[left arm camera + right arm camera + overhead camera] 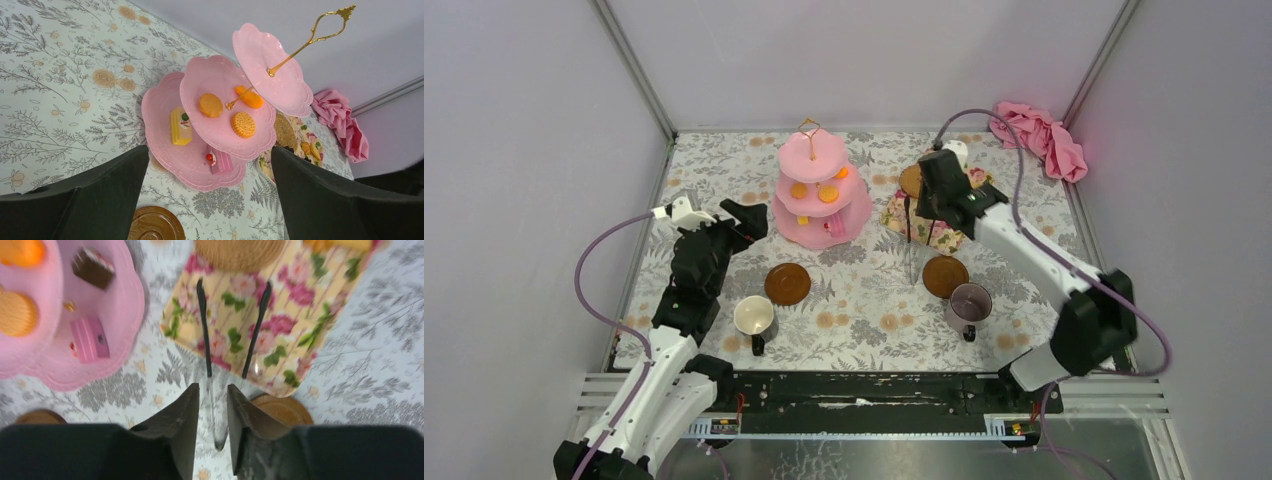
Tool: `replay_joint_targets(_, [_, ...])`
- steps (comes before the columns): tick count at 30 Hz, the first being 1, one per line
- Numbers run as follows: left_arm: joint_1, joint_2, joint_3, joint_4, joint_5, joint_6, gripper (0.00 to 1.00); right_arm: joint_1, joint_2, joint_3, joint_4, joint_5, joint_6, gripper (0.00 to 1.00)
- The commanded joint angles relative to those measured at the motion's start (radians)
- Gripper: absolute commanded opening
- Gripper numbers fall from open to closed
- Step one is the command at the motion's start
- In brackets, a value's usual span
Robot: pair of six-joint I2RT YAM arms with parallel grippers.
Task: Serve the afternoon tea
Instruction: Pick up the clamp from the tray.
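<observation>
Near edge: white mug [753,316] on the left, purple mug [970,303] on the right. Just beyond them the left saucer [787,284] and right saucer [945,276], both bare. The left gripper [750,222] gapes wide, holding nothing, near the stand [822,215]. Middle tier carries biscuits [243,124]. The right gripper [213,390] has narrow jaws empty in the air, well above the tongs [204,330] at the edge of the tray [300,315]. Far right corner: cloth [1039,135].

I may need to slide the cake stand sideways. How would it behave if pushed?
The cake stand probably slides rather than tips: its bottom tier is widest. The biscuits lie loose on the tiers, so a jolt might shift them.
</observation>
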Motion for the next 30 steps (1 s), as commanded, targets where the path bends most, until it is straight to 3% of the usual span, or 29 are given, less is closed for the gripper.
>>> replay_joint_targets(1, [0.0, -0.013, -0.008, 0.105, -0.013, 0.015, 1.0, -0.028, -0.19, -0.252, 0.452, 0.139, -0.079, 0.46])
replay_joint_targets(2, [0.001, -0.011, -0.01, 0.112, -0.012, 0.016, 1.0, -0.044, -0.195, -0.263, 0.48, 0.113, -0.055, 0.55])
replay_joint_targets(3, [0.0, -0.01, -0.01, 0.115, -0.01, 0.018, 1.0, -0.068, -0.177, -0.244, 0.468, 0.063, -0.033, 0.57])
replay_joint_targets(10, [0.002, -0.007, -0.01, 0.128, 0.011, 0.027, 1.0, -0.189, 0.07, 0.017, 0.226, -0.123, 0.028, 0.55])
replay_joint_targets(15, [0.002, -0.007, -0.011, 0.139, 0.029, 0.026, 1.0, -0.183, 0.102, -0.006, 0.207, -0.191, 0.037, 0.52])
replay_joint_targets(21, [0.003, -0.005, -0.008, 0.149, 0.051, 0.022, 1.0, -0.088, 0.043, -0.113, 0.209, -0.116, 0.021, 0.58])
replay_joint_targets(25, [0.009, -0.008, -0.012, 0.159, 0.061, 0.011, 1.0, -0.065, 0.016, -0.2, 0.245, -0.121, 0.043, 0.68])
replay_joint_targets(30, [0.011, -0.007, -0.014, 0.159, 0.063, 0.009, 1.0, -0.003, 0.0, -0.279, 0.295, 0.027, 0.055, 0.8])
